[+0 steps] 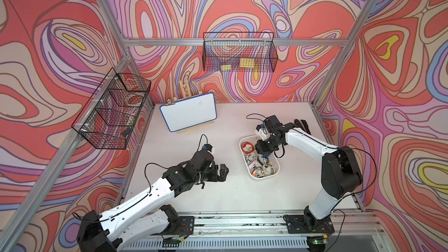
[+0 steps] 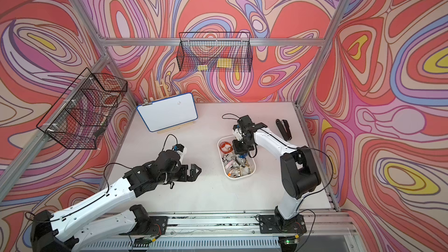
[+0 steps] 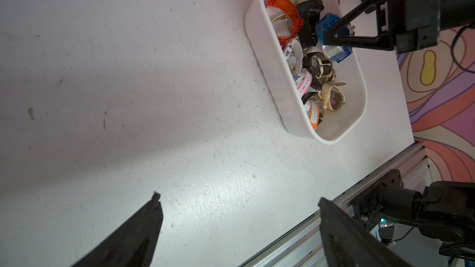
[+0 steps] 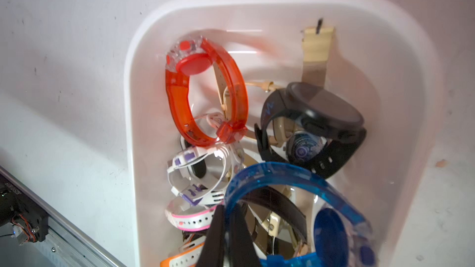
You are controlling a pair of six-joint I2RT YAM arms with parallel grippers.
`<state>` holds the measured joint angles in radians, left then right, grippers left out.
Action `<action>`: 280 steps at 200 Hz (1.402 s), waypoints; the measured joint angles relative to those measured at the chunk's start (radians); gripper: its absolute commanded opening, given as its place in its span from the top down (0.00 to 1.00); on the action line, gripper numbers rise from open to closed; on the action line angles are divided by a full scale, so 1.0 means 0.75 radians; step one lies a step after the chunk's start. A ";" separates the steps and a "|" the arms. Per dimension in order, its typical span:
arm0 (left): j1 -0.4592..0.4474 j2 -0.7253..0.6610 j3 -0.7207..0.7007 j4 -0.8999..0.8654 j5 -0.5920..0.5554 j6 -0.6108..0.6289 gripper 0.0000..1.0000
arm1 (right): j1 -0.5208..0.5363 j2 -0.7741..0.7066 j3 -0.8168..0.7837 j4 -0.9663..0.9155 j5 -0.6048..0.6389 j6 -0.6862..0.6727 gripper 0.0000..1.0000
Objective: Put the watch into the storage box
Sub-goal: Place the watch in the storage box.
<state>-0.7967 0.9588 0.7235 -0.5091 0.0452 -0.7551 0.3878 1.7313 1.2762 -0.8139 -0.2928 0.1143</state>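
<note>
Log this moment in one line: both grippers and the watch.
left gripper: open, empty | right gripper: shut on blue watch | watch: inside storage box

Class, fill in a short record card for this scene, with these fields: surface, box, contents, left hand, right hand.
Surface: white table
Box: white storage box, standing on the table on the right arm's side
Contents: a heap of watches, among them an orange watch, a black watch and a blue watch
Left hand: open, empty, over the table beside the box
Right hand: reaching into the box, shut on the blue watch's strap
</note>
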 measured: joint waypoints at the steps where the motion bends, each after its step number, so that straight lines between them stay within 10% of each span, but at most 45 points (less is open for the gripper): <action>1: 0.000 0.000 0.000 0.000 0.000 0.000 0.00 | 0.000 0.002 0.002 0.001 0.000 0.000 1.00; 172: 0.000 -0.003 -0.009 0.001 0.000 0.000 0.00 | -0.025 0.002 -0.126 0.088 -0.001 0.039 0.97; 280: 0.000 -0.056 -0.037 -0.001 -0.003 -0.004 0.00 | -0.036 -0.096 -0.131 0.041 -0.021 0.059 0.51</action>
<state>-0.7967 0.9165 0.6956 -0.5098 0.0429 -0.7582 0.3611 1.6596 1.1778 -0.7830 -0.3084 0.1585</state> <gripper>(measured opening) 0.997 0.476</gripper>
